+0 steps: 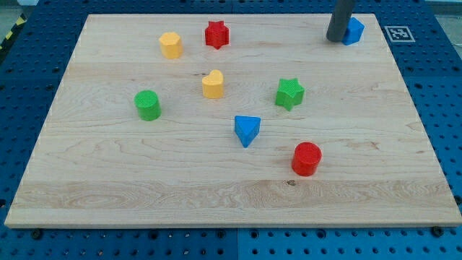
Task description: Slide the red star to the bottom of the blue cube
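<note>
Camera view: my tip [336, 39] rests against the blue cube [354, 30] on its left side, at the board's top right; it has no fingers. The red star [216, 34] sits top centre, upright, no long axis discernible.

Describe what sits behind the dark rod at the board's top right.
A blue cube sits behind the rod, its right part showing. My tip covers its left side, so that part and any contact cannot be seen.

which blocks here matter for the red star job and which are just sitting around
For the job: red star; blue cube; my tip, touching the cube's left side.

Lying about: yellow hexagon block; yellow heart; green cylinder; green star; blue triangle; red cylinder.
</note>
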You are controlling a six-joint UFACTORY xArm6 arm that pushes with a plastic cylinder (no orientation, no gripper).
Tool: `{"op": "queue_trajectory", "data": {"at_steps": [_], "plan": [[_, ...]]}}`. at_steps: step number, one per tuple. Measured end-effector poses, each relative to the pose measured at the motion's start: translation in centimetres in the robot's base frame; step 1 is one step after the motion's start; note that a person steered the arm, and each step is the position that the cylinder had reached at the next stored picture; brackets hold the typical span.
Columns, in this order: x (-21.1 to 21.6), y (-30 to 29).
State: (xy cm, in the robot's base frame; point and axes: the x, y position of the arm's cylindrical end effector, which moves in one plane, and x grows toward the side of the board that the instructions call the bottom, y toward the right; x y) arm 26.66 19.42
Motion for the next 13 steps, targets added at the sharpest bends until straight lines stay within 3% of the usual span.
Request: {"op": "queue_trajectory", "data": {"at_steps": [1, 3, 4, 5, 8, 13], "plan": [[0.0, -4.8], [-5.5, -17.4], [-5.1, -28.2], [-3.5, -35.4], [-2.5, -27.7], [6.4, -12.1]]}}
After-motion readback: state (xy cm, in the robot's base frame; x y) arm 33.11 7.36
